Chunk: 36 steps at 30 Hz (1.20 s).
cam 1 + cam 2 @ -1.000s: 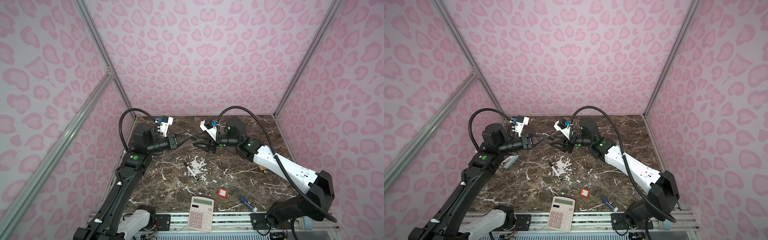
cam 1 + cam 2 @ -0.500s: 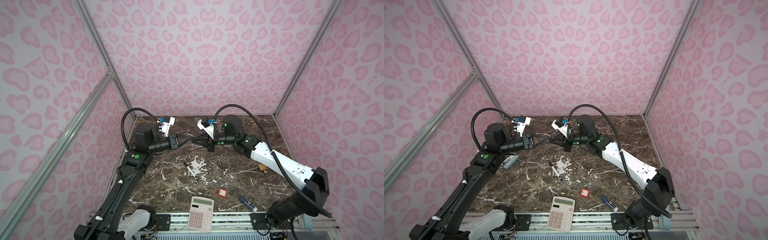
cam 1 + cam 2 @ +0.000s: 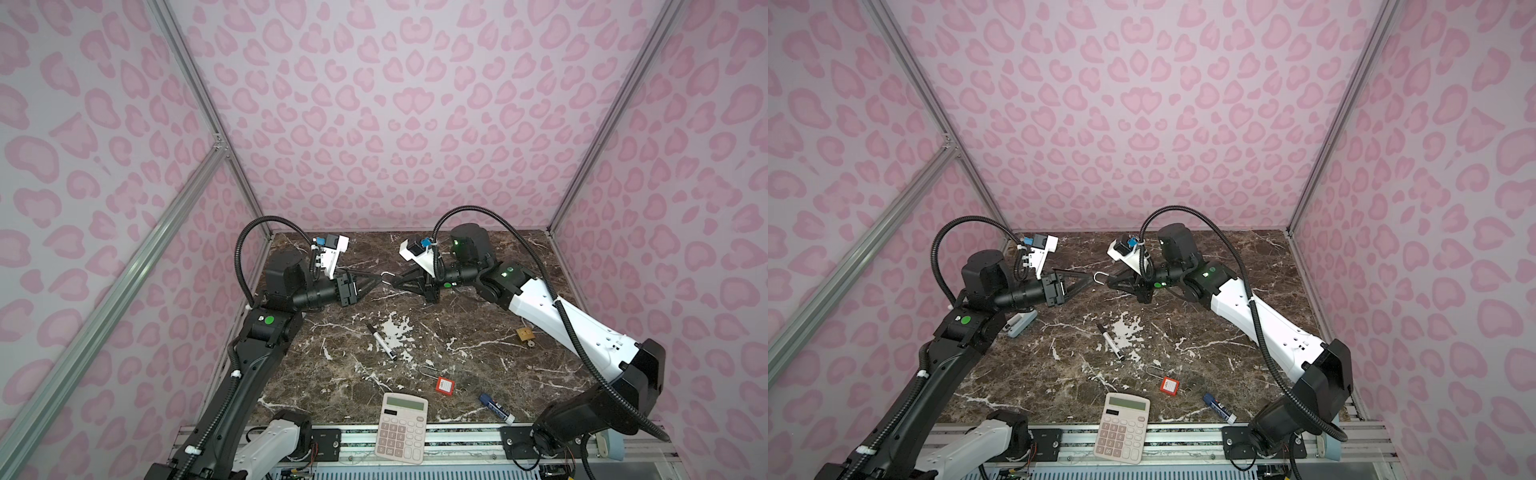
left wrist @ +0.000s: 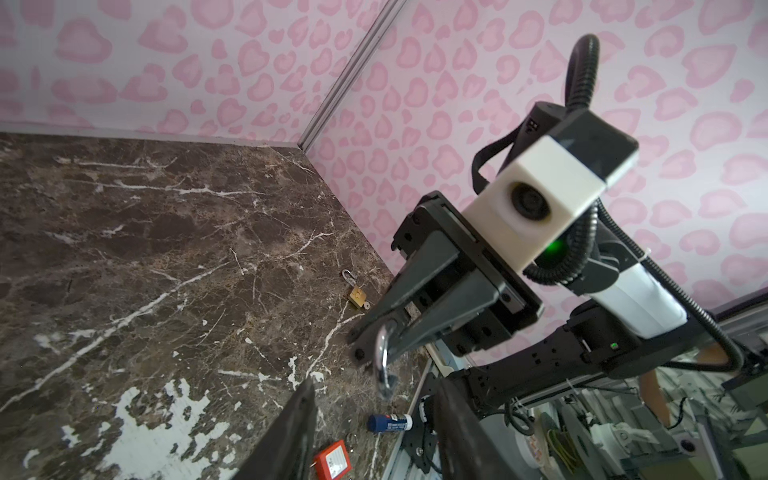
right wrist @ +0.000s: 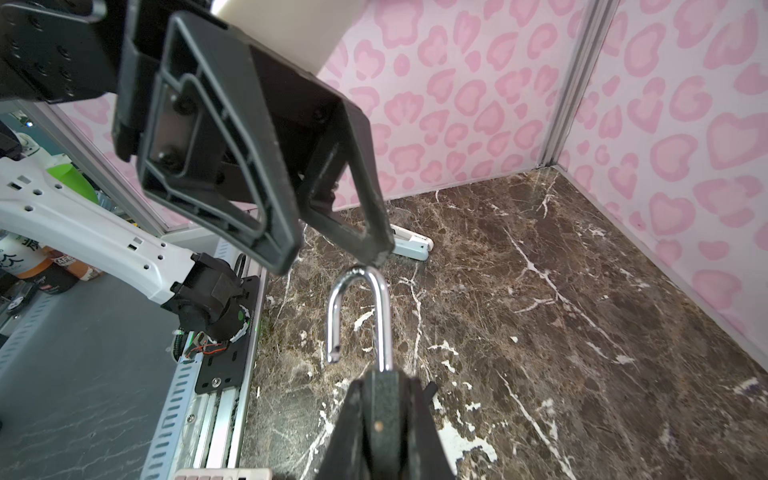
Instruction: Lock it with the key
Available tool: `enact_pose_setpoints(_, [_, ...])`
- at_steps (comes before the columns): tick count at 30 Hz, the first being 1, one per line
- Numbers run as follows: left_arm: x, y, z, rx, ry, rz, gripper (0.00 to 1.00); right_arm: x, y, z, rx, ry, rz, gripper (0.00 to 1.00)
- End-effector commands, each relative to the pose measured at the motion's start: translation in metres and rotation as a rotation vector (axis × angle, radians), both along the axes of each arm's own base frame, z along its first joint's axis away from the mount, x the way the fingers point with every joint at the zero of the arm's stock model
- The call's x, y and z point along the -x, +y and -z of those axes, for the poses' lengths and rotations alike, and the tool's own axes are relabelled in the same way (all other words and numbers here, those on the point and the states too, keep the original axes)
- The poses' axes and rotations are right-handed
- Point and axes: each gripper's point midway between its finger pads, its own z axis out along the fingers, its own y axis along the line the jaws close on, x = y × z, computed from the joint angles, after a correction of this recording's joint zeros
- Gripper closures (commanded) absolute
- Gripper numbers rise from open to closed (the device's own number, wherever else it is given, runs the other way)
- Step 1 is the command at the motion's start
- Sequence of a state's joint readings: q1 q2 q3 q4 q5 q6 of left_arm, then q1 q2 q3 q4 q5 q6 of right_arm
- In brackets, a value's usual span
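Table: dark marble top (image 3: 457, 316) with white veins; pink heart-print walls (image 3: 395, 124) on three sides.
Right gripper (image 3: 393, 283): centre of both top views, up off the table, pointing to frame left; fingers clamped on the padlock.
Padlock (image 5: 384, 316): held in the right gripper at frame centre, in the air; body hidden between the fingers, only the silver shackle sticks out past the tips.
Shackle (image 3: 1099, 277): open; one leg in the lock, the other end free.
Left gripper (image 3: 379, 277): just left of centre in both top views, pointing to frame right, nose to nose with the right gripper; fingers apart, gripping nothing. One tip sits right at the shackle's bend; cannot tell if it touches.
Brass lock (image 3: 524, 333): flat on the table, right of centre, beside the right arm's white link; shackle open. Small bit at its base, too small to tell.
Red lock (image 3: 444, 385): flat on the table, lower centre, above the calculator's right corner.
Calculator (image 3: 401, 428): bottom centre, overhanging the table's front edge onto the rail.
Pen (image 3: 381, 341): mid-table, lying on a white patch of marble.
Blue tube (image 3: 496, 409): lower right of the red lock, at the front edge.
White item (image 3: 1019, 324): left edge of the table under the left arm; kind unclear.
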State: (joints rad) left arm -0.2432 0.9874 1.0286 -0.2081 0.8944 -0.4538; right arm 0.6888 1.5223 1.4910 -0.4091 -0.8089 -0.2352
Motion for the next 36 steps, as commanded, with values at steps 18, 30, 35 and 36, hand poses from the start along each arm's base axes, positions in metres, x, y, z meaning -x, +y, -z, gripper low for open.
enact_pose_setpoints(18, [0.025, -0.004, 0.000, -0.031, -0.169, 0.113, 0.69, 0.031, -0.001, 0.005, 0.112, -0.051, -0.104, 1.00])
enact_pose_setpoints(30, [0.025, -0.005, 0.005, -0.026, -0.143, 0.123, 0.74, 0.038, 0.005, 0.005, 0.128, -0.045, -0.141, 1.00])
enact_pose_setpoints(35, [0.027, -0.005, 0.008, -0.026, -0.134, 0.133, 0.81, 0.041, 0.007, 0.000, 0.123, -0.029, -0.160, 1.00])
enact_pose_setpoints(36, [0.027, -0.006, 0.009, -0.027, -0.134, 0.135, 0.81, 0.042, 0.007, 0.000, 0.119, -0.024, -0.167, 1.00])
